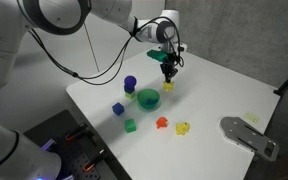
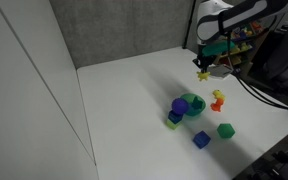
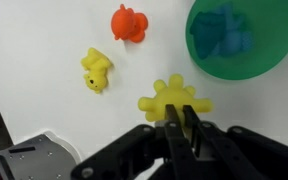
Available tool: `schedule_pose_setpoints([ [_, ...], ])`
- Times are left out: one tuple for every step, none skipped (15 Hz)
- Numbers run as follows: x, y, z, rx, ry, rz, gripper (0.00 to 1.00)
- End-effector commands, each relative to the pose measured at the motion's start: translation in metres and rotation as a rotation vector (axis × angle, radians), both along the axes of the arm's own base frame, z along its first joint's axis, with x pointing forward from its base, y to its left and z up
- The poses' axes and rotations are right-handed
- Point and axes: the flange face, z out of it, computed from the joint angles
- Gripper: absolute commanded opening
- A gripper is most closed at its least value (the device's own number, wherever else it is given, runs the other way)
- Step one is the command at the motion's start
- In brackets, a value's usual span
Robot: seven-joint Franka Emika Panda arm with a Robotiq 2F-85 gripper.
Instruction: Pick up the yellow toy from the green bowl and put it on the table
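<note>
Yellow toy (image 3: 174, 98) held clear of the green bowl (image 3: 274, 50)
The tool (image 3: 180, 122) pinches its edge over bare counter (image 3: 44, 110) beside the bowl, apparently ready to set it down.

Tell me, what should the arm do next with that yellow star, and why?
Probably lower it straight down. The gripper grips the yellow toy, which is already outside the green bowl and well above bare table.

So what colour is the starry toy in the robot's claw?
Yellow. The star toy, pinched by the gripper, shows best in the wrist view.
</note>
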Motion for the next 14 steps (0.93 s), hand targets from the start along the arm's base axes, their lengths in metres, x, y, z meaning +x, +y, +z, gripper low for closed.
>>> schedule_pose_setpoints([
  [-0.024, -0.044, 0.026, -0.015, 0.012, -0.082, 0.04],
  [-0.028, -0.056, 0.032, -0.022, 0.006, -0.097, 0.04],
  [-0.033, -0.068, 0.038, -0.028, 0.001, -0.112, 0.05],
  [-0.040, -0.080, 0.044, -0.039, -0.005, -0.126, 0.04],
  [-0.047, -0.090, 0.047, -0.041, -0.003, -0.136, 0.04],
  [-0.056, -0.099, 0.050, -0.052, -0.003, -0.144, 0.04],
  [-0.066, -0.108, 0.051, -0.067, -0.001, -0.150, 0.04],
  [-0.076, -0.117, 0.051, -0.079, 0.005, -0.151, 0.04],
  [-0.085, -0.124, 0.049, -0.092, 0.013, -0.151, 0.04],
  [-0.096, -0.130, 0.046, -0.103, 0.022, -0.146, 0.04],
  [-0.106, -0.136, 0.040, -0.110, 0.035, -0.135, 0.04],
  [-0.114, -0.140, 0.034, -0.121, 0.038, -0.131, 0.04],
  [-0.122, -0.143, 0.026, -0.118, 0.045, -0.125, 0.04],
  [-0.126, -0.144, 0.019, -0.110, 0.048, -0.129, 0.04],
])
